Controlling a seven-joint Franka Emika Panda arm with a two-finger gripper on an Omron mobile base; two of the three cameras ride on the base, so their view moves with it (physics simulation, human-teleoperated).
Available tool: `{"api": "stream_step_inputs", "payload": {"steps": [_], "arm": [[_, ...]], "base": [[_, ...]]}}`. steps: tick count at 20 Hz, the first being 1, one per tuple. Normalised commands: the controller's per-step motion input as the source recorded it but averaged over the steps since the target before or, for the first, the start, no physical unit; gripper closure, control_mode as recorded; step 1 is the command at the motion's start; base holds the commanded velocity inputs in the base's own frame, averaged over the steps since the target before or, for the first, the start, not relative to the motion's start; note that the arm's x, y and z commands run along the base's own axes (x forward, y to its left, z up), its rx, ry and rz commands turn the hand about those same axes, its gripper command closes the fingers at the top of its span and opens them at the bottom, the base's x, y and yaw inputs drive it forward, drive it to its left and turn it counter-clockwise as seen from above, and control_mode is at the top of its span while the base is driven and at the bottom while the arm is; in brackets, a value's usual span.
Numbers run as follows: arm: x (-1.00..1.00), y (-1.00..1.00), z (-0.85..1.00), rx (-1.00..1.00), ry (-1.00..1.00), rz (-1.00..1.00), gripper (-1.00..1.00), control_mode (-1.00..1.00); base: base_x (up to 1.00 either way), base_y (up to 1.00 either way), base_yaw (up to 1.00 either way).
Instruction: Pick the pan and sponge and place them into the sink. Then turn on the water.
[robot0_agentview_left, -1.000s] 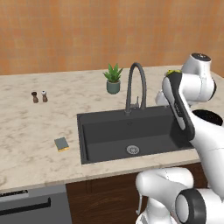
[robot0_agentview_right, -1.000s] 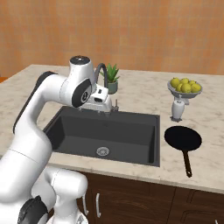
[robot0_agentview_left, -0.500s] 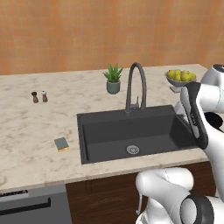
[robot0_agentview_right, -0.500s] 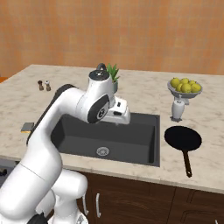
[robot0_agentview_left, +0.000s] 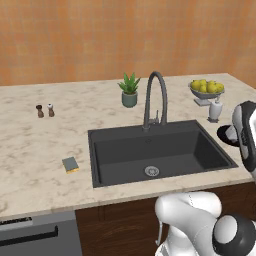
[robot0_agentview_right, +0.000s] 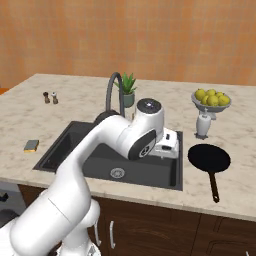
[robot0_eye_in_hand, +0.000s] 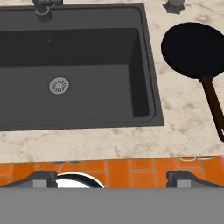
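Note:
The black pan (robot0_agentview_right: 209, 158) lies on the counter right of the sink (robot0_agentview_right: 67, 146), its handle (robot0_agentview_right: 214, 186) pointing toward the front edge. My gripper (robot0_agentview_right: 168, 148) hovers over the sink's right side, just left of the pan. In the hand view its fingertips (robot0_eye_in_hand: 40, 178) stand far apart, so the gripper (robot0_eye_in_hand: 113, 179) is open and holds nothing. That view has the pan (robot0_eye_in_hand: 194, 50) at upper right and the sink (robot0_eye_in_hand: 96, 57) with its drain (robot0_eye_in_hand: 58, 85) at left. The green-and-yellow sponge (robot0_agentview_left: 70, 164) rests on the counter left of the sink (robot0_agentview_left: 165, 145). No stream runs from the faucet (robot0_agentview_left: 155, 97).
A white soap dispenser (robot0_agentview_right: 202, 124) and a bowl of yellow fruit (robot0_agentview_right: 211, 97) stand behind the pan. A potted plant (robot0_agentview_left: 129, 90) sits left of the faucet. Two small shakers (robot0_agentview_left: 45, 110) are at the far left. Orange floor tiles (robot0_eye_in_hand: 131, 168) show below the counter's front edge.
The arm has swung to the right, from in front of the faucet to the sink's right side, nearer the pan. Pan and sponge have not moved.

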Motion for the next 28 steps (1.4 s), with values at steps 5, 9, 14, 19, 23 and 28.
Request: {"api": "stream_step_inputs", "payload": {"steps": [5,9,14,19,23,28], "arm": [[-0.09,-0.73,-0.25,0.0,0.0,0.0,-1.0,-1.0],[0.0,-0.61,-0.31,0.0,0.01,0.0,-1.0,-1.0],[0.0,-0.58,-0.33,0.0,0.02,0.0,-1.0,-1.0],[0.0,-0.5,-0.33,0.0,0.02,0.0,-1.0,-1.0],[0.0,-0.5,-0.36,0.0,0.03,0.0,-1.0,-1.0],[0.01,-0.44,-0.36,0.0,0.06,0.0,-1.0,-1.0]], "base": [[0.0,0.0,0.0],[0.0,0.0,0.0],[0.0,0.0,0.0],[0.0,0.0,0.0],[0.0,0.0,0.0],[0.0,0.0,0.0]]}}
